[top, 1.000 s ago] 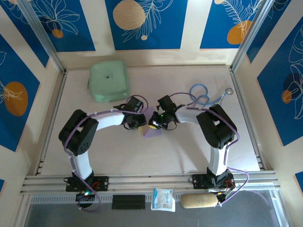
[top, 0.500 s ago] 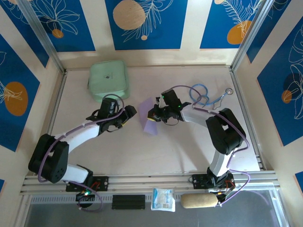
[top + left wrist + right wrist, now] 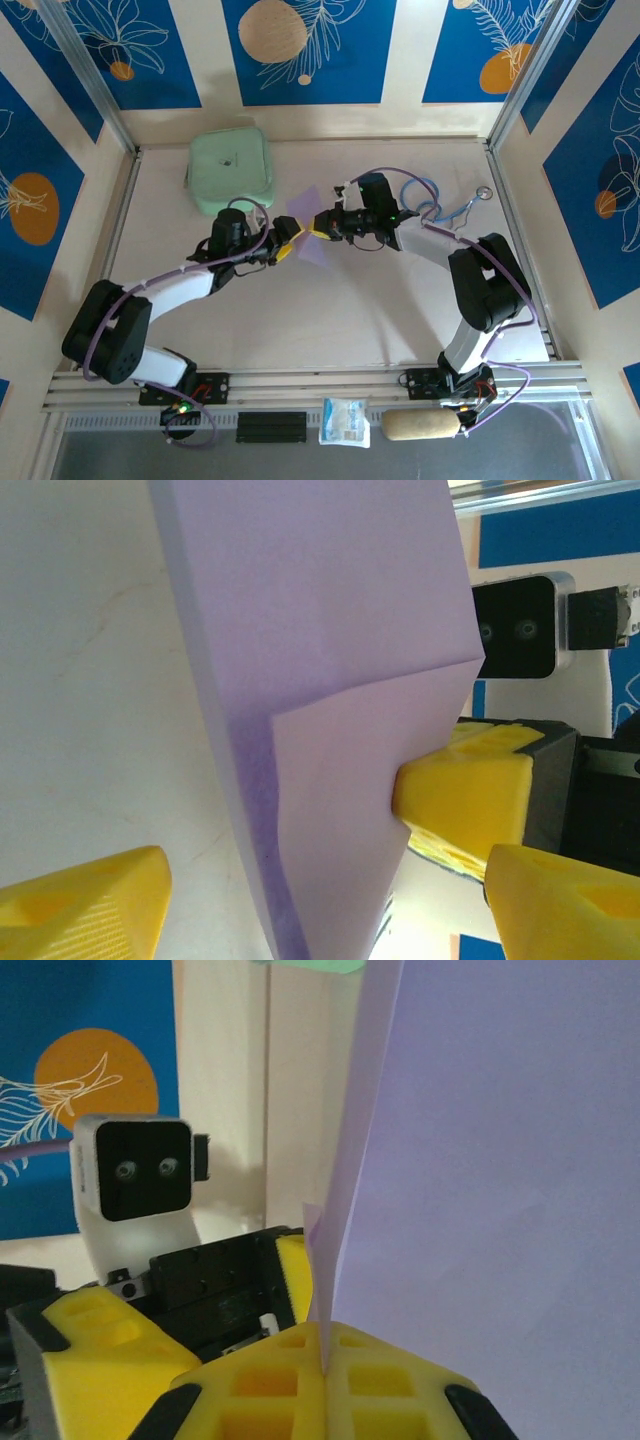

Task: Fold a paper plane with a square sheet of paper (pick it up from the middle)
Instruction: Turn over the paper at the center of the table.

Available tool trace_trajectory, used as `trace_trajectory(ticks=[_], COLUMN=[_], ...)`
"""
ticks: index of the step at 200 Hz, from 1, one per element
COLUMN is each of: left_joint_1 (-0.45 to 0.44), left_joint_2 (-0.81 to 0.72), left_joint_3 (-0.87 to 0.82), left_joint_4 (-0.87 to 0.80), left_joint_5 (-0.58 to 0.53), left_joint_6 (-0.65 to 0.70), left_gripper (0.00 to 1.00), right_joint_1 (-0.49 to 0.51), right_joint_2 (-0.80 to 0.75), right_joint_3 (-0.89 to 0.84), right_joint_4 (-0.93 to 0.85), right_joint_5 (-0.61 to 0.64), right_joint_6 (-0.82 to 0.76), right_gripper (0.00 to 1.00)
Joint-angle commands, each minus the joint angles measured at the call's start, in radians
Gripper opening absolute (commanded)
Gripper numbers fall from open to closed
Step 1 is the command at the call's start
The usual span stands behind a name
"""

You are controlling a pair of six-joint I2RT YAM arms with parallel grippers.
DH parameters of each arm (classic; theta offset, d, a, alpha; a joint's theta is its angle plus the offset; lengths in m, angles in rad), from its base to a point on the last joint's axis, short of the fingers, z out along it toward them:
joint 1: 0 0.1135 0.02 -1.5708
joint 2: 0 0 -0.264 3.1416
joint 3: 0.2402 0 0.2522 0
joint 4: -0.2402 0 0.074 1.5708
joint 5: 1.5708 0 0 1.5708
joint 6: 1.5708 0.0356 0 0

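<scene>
**The square sheet of paper [image 3: 316, 250] pinched in the right gripper [image 3: 323, 223]**

From the top external camera we see the thin, pale lilac sheet near the middle of the pale beige table [image 3: 350, 310], standing between the two grippers. The right gripper has its yellow tips pressed together on the sheet's right side. The left gripper [image 3: 288, 243] sits at the sheet's edge on the other side, with its jaws spread apart around the paper but not gripping it. The mint-green rounded square pouch [image 3: 230, 170] lies well apart, toward the far left corner. A looped blue cable [image 3: 420, 195] rests behind the right arm.

In the left wrist view we see the sheet standing on edge and running up through the frame. A folded flap lies over its lower part, and a diagonal crease crosses it. The left gripper's own yellow fingers [image 3: 85, 905] sit wide at the bottom corners, one on each side of the paper and not gripping it. A yellow finger of the right gripper touches the sheet's right edge.

In the right wrist view we see the right gripper's two yellow fingertips [image 3: 390, 1400] shut tight on the sheet's lower edge. The lilac paper rises from the seam between them. Beyond it the left gripper faces us.
</scene>
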Motion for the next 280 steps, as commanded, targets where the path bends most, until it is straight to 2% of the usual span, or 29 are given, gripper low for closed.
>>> trace_trajectory(ticks=[1, 53, 89, 150, 177, 203, 222, 237, 253, 269, 280], left_joint_1=[-0.006, -0.007, -0.007, -0.009, -0.009, -0.007, -0.002, 0.0, -0.018, -0.07, -0.103], left_joint_2=[0.03, 0.05, 0.056, 0.046, 0.045, 0.04, 0.027, 0.003, -0.025, -0.024, 0.001], left_joint_3=[0.029, 0.026, 0.029, 0.011, 0.013, 0.033, 0.059, 0.107, 0.213, 0.348, 0.43], left_joint_4=[0.088, 0.149, 0.16, 0.169, 0.147, 0.072, -0.057, -0.247, -0.574, -0.874, -1.027], left_joint_5=[0.055, 0.061, 0.033, 0.015, 0.012, 0.0, -0.018, -0.058, -0.196, -0.41, -0.546], left_joint_6=[-0.025, -0.063, -0.082, -0.087, -0.072, -0.031, 0.041, 0.153, 0.331, 0.501, 0.573], left_gripper=[0.76, 0.52, 0.39, 0.25, 0.17, 0.09, 0.07, 0.06, 0.05, 0.05, 0.06], right_joint_1=[-0.008, -0.017, -0.019, -0.023, -0.024, -0.031, -0.048, -0.066, -0.081, -0.093, -0.1], right_joint_2=[-0.028, -0.023, -0.02, -0.016, -0.027, -0.045, -0.073, -0.106, -0.148, -0.189, -0.213], right_joint_3=[-0.004, -0.021, -0.031, -0.045, -0.05, -0.036, -0.036, -0.036, -0.036, -0.033, -0.033], right_joint_4=[0.048, 0.066, 0.073, 0.072, 0.058, -0.046, -0.142, -0.215, -0.29, -0.349, -0.376], right_joint_5=[-0.069, -0.084, -0.085, -0.075, -0.061, -0.006, 0.073, 0.147, 0.243, 0.338, 0.395], right_joint_6=[0.038, 0.053, 0.058, 0.061, 0.053, 0.014, -0.042, -0.101, -0.169, -0.231, -0.257], right_gripper=[0.07, 0.07, 0.07, 0.11, 0.16, 0.32, 0.43, 0.48, 0.55, 0.61, 0.65])
